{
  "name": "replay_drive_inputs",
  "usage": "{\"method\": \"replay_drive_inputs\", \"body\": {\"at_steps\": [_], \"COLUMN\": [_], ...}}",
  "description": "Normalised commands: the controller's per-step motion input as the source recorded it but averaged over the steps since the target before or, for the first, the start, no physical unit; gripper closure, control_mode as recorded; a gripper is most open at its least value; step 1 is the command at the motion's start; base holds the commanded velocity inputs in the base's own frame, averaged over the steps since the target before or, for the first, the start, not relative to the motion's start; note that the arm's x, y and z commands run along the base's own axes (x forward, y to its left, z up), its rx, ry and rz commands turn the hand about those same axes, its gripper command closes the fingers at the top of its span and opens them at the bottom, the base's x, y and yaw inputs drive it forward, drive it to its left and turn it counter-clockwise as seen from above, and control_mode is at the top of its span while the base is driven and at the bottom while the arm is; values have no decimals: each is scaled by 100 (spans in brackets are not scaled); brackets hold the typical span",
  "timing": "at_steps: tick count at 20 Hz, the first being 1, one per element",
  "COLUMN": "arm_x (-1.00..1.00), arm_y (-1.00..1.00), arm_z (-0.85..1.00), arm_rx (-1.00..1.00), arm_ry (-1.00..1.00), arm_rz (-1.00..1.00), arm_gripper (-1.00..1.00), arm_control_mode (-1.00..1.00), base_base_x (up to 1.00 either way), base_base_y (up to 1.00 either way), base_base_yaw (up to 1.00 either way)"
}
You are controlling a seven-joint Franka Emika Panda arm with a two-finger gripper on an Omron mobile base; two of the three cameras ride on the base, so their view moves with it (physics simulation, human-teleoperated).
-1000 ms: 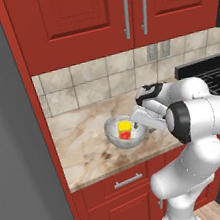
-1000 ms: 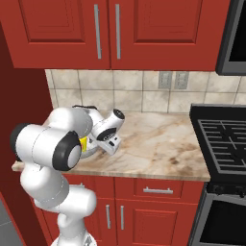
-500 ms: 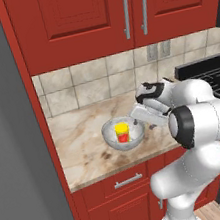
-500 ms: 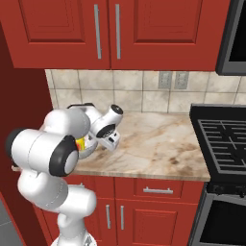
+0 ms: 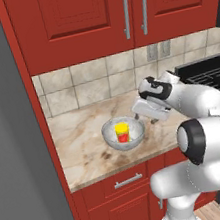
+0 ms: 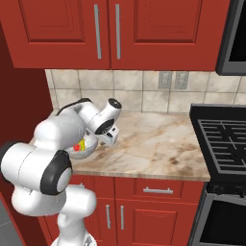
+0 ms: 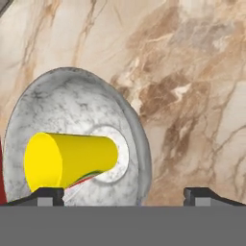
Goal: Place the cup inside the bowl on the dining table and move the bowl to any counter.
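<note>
The grey-white speckled bowl (image 5: pixel 109 132) rests on the marble counter (image 5: pixel 84 154), backed by beige tiles. The yellow cup (image 5: pixel 121 131) with its red lower part stands inside it. My gripper (image 5: pixel 145 118) hovers just right of the bowl's rim, open and holding nothing. From the right base view the bowl (image 6: pixel 85 153) and cup (image 6: pixel 81 143) peek out behind my arm, with the gripper (image 6: pixel 108 138) beside them. The hand view looks down on the cup (image 7: pixel 67 161) in the bowl (image 7: pixel 72 103), between my spread fingertips (image 7: pixel 45 194). The dining table is out of view.
A black stove (image 5: pixel 213 77) (image 6: pixel 226 139) borders the counter on the right. Red upper cabinets (image 5: pixel 116 14) hang above, and a wall outlet (image 6: pixel 173 79) sits on the tiles. A tall red panel (image 5: pixel 32 120) closes the counter's left end. Bare marble (image 6: pixel 153 144) spreads between bowl and stove.
My gripper has drawn back from the bowl's rim, up and to the right. The bowl and cup stay where they were on the counter.
</note>
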Motion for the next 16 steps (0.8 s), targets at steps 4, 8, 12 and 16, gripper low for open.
{"method": "replay_drive_inputs", "body": {"at_steps": [4,8,12,16], "arm_x": [-36,-46,-55,-59], "arm_y": [0,0,0,0], "arm_z": [21,13,15,17], "arm_rx": [0,0,0,0], "arm_ry": [0,0,0,0], "arm_rz": [0,0,0,0], "arm_gripper": [-100,-100,-100,-100], "arm_control_mode": [-100,-100,-100,-100], "base_base_x": [0,0,0,0], "base_base_y": [0,0,0,0], "base_base_yaw": [0,0,0,0]}}
